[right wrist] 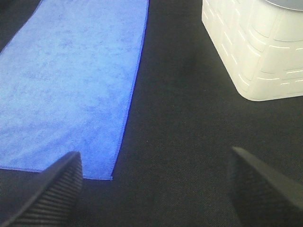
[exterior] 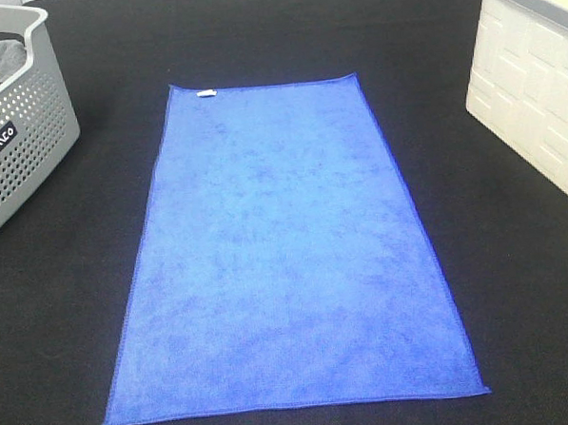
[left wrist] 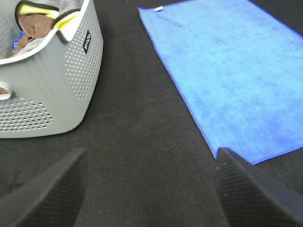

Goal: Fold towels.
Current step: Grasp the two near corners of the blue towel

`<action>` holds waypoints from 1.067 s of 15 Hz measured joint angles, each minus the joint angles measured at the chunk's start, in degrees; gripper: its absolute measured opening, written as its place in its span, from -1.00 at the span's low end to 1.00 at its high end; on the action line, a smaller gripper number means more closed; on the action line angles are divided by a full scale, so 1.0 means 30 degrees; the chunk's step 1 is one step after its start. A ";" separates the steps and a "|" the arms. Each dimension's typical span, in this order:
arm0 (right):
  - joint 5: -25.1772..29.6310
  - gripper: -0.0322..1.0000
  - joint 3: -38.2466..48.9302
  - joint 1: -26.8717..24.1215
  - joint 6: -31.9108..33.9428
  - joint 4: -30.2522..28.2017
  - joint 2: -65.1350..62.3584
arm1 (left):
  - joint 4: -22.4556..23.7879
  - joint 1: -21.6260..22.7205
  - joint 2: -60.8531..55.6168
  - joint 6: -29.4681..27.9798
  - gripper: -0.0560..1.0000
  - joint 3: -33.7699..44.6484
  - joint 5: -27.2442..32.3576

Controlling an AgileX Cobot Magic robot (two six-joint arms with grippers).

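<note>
One bright blue towel lies spread flat and unfolded on the black table, long side running away from me, with a small white tag at its far left corner. Neither arm shows in the high view. The left wrist view has the towel off to one side, and my left gripper is open over bare black cloth beside the towel's near left corner. My right gripper is open too, hovering over black cloth just outside the towel's near right corner. Nothing is between either pair of fingers.
A grey perforated basket holding mixed cloths stands at the far left, also seen as the basket in the left wrist view. A white embossed bin stands at the far right, close to the right gripper's side.
</note>
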 joint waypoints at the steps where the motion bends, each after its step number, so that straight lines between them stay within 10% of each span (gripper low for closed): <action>1: 0.0000 0.58 0.0000 0.0000 0.0000 0.0000 0.0000 | 0.0000 0.0000 0.0000 0.0000 0.45 0.0000 0.0000; 16: 0.0000 0.58 0.0000 0.0000 0.0000 0.0000 0.0000 | 0.0000 0.0000 0.0000 0.0000 0.45 0.0000 0.0000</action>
